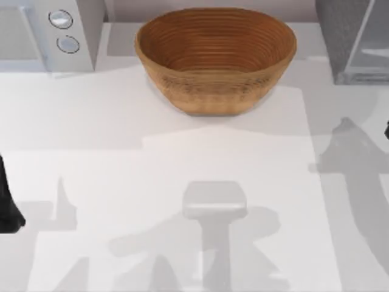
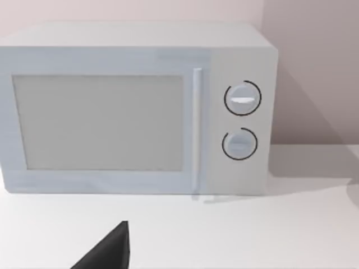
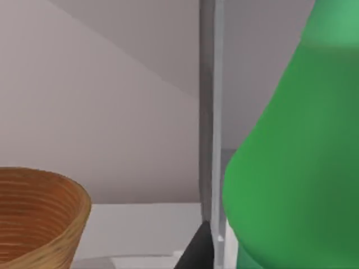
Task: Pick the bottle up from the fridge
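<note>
The green bottle [image 3: 291,168] looms very close in the right wrist view, beside a thin grey upright edge [image 3: 212,112] that looks like the fridge door. A dark tip of my right gripper [image 3: 195,251] sits just beside the bottle's lower body; whether it touches the bottle I cannot tell. In the top view the dark speckled fridge [image 1: 346,36] stands at the back right with its pale door panel [image 1: 372,55] swung out, and a sliver of my right arm [image 1: 386,129] shows at the right edge. My left arm [image 1: 7,201] is parked at the left edge.
A large woven basket [image 1: 216,58] stands at the back middle of the white table [image 1: 182,182], and its rim [image 3: 39,213] lies near the right gripper. A white microwave [image 2: 134,106] with two round knobs stands at the back left.
</note>
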`<state>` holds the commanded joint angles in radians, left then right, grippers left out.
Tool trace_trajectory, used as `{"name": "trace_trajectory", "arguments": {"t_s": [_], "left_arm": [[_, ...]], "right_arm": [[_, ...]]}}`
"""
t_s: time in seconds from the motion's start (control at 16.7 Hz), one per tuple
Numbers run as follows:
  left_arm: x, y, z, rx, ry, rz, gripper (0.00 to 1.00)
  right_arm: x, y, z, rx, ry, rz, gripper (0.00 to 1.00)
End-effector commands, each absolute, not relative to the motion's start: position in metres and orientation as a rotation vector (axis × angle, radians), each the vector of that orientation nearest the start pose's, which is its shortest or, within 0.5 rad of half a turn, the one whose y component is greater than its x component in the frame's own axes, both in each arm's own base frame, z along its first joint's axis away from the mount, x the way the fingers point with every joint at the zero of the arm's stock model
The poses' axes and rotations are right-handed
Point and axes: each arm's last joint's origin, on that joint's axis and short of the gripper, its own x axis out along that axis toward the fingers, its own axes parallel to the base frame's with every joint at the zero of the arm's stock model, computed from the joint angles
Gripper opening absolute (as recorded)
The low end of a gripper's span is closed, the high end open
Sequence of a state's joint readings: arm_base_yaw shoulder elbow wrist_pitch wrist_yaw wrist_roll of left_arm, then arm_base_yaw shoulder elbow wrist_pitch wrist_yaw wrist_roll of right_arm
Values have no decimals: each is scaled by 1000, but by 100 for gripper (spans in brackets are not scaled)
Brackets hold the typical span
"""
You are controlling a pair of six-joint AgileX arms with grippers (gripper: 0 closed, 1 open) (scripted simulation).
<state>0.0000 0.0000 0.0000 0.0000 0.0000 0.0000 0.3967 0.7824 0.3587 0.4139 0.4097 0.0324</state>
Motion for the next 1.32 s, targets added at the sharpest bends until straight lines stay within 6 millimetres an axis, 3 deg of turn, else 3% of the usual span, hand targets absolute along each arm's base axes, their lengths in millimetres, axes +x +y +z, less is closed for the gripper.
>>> {"name": "trace_trajectory", "arguments": {"t_s": [0.18, 0.36, 0.6, 0.78, 0.96, 1.32], "left_arm": [[106, -1, 160, 0, 0, 0, 100], [106, -1, 160, 0, 0, 0, 100], [106, -1, 160, 0, 0, 0, 100], [106, -1, 160, 0, 0, 0, 100], [106, -1, 160, 0, 0, 0, 100], [106, -1, 160, 0, 0, 0, 100]], "right_arm": [[211, 109, 232, -2, 60, -9, 0], [235, 169, 210, -24, 88, -8, 0], [242, 243, 176, -21, 73, -4, 0], [235, 283, 152, -6, 55, -2, 0], [229, 304, 136, 1, 46, -2, 0], [229, 305, 134, 0, 50, 0, 0]]}}
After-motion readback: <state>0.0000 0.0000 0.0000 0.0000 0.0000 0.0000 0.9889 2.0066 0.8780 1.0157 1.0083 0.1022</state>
